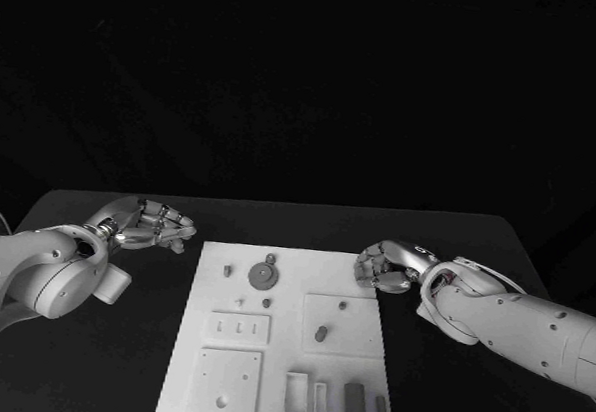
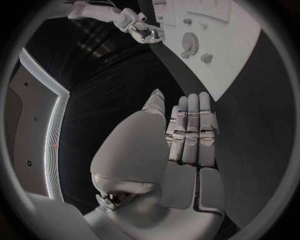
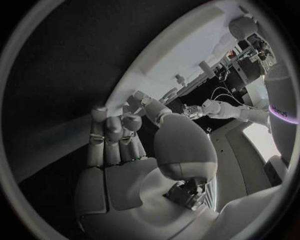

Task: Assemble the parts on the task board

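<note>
My left hand (image 1: 144,226) hangs flat-fingered and empty beside the task board (image 1: 280,365), my right hand (image 1: 386,266) curls emptily at its far edge, risking nudging the square plate just inward.

No legible text, label, number or sign on board or parts
</note>
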`<state>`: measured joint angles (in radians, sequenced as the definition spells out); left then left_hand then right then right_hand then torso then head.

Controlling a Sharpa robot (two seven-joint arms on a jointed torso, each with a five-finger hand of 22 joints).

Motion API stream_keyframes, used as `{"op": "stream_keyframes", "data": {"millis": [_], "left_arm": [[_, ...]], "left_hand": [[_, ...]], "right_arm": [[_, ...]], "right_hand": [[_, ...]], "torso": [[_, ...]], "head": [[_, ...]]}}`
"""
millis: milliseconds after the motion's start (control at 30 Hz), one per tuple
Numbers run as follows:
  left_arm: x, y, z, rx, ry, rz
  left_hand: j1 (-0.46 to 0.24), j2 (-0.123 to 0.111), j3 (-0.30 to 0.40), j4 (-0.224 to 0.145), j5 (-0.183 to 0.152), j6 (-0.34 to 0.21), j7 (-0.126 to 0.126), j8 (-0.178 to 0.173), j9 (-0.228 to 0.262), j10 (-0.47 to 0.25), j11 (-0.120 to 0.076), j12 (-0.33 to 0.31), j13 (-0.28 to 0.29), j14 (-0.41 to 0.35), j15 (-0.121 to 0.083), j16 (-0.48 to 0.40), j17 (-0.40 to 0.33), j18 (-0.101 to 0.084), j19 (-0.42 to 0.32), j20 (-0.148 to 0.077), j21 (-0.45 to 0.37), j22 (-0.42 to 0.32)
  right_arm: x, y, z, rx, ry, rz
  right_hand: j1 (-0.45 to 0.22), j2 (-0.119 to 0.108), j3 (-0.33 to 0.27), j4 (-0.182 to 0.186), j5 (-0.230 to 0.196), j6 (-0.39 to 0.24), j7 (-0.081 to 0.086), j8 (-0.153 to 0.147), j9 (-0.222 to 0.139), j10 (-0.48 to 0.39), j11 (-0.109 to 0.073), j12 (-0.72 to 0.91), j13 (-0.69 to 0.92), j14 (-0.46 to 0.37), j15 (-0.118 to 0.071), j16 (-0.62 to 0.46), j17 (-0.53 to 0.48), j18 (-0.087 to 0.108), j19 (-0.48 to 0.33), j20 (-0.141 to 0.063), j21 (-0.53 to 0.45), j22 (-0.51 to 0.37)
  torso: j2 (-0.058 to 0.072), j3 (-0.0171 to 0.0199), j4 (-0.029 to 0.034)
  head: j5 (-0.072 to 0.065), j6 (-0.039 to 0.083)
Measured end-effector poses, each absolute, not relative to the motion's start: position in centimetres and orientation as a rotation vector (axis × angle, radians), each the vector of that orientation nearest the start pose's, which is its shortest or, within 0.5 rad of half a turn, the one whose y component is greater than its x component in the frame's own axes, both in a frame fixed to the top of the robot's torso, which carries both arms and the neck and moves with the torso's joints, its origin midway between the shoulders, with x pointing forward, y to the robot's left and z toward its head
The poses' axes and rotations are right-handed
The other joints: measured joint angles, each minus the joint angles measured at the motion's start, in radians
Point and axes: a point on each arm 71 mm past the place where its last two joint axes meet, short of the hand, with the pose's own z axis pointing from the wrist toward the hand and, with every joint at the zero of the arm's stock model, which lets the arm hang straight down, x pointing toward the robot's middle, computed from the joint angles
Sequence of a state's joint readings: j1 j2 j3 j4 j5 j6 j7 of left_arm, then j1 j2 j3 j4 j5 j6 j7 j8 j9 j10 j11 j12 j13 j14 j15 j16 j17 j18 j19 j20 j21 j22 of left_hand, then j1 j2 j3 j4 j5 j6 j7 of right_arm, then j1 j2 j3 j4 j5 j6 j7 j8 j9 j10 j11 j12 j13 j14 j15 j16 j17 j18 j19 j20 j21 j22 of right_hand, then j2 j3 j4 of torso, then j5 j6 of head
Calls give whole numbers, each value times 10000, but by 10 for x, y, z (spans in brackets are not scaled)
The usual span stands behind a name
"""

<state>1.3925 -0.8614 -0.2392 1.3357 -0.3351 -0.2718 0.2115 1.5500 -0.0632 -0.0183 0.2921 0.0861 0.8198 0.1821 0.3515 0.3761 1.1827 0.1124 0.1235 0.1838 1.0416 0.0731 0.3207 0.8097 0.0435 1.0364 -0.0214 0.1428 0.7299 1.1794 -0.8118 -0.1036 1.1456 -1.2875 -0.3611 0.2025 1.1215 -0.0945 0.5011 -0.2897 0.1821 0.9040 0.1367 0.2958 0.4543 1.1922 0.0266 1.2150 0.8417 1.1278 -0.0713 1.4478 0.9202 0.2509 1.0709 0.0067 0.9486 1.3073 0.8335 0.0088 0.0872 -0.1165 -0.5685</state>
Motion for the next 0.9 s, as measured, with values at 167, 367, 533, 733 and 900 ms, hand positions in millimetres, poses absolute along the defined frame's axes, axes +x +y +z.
{"op": "stream_keyframes", "data": {"millis": [167, 367, 533, 733, 900], "left_arm": [[528, 278, -167, -7710, 16273, -11061], [528, 278, -167, -7711, 16277, -11061], [528, 278, -167, -7713, 16280, -11057], [528, 278, -167, -7710, 16284, -11056], [527, 278, -167, -7686, 16309, -11036]], "left_hand": [[0, 0, 0, 0, 0, 0, 0, 0, -1, 0, 0, 0, 0, 0, 0, 0, -1, 0, 0, 0, 0, -1], [0, 0, 0, 0, 0, 0, 0, 0, -1, 0, 0, 0, -1, 0, 0, 0, 9, 0, 0, 0, 0, -1], [0, 0, 0, 0, 0, 0, 0, 0, 4, 0, 0, 0, -2, 0, 0, 0, 9, 0, 0, 0, 0, 8], [0, 0, 0, 0, 0, 0, 0, 0, 8, 0, 0, 0, 0, 0, 0, 0, 10, 0, 0, 0, -39, 8], [0, 0, 0, 0, 0, 0, 0, 0, 7, 0, 0, 0, 8, 0, 0, 0, 21, 1, 0, 0, -39, 7]], "right_arm": [[526, -296, -228, -586, 16535, 6017], [526, -296, -228, -558, 16487, 5998], [526, -296, -228, -525, 16444, 6000], [525, -295, -229, -487, 16383, 6011], [524, -293, -229, -470, 16348, 6088]], "right_hand": [[-42, 42, 0, 0, 0, 140, -56, 68, 52, 36, -36, 0, -11, 38, -37, -1, 0, -1, 1, 0, 0, 0], [-41, 147, 0, 0, 0, 373, -149, 169, 144, 108, -107, 0, -10, 89, -89, 42, -10, -1, 52, -46, 39, 0], [-93, 199, 0, 0, -1, 477, -219, 227, 168, 144, -143, 0, -10, 94, -170, 42, -10, 0, 67, -32, 56, 0], [-93, 198, 0, -1, -1, 554, -229, 228, 227, 180, -178, 0, -10, 97, -174, 103, -9, 1, 102, -65, 76, 0], [-94, 198, -1, -1, -1, 583, -228, 228, 245, 198, -195, 0, -10, 131, -208, 103, -9, 2, 104, -64, 77, 0]], "torso": [[4, 0, -1], [4, 4, -1], [3, 7, -1], [1, 12, -4], [1, 13, -6]], "head": [[0, -4], [13, -5], [7, -7], [2, -8], [1, -2]]}}
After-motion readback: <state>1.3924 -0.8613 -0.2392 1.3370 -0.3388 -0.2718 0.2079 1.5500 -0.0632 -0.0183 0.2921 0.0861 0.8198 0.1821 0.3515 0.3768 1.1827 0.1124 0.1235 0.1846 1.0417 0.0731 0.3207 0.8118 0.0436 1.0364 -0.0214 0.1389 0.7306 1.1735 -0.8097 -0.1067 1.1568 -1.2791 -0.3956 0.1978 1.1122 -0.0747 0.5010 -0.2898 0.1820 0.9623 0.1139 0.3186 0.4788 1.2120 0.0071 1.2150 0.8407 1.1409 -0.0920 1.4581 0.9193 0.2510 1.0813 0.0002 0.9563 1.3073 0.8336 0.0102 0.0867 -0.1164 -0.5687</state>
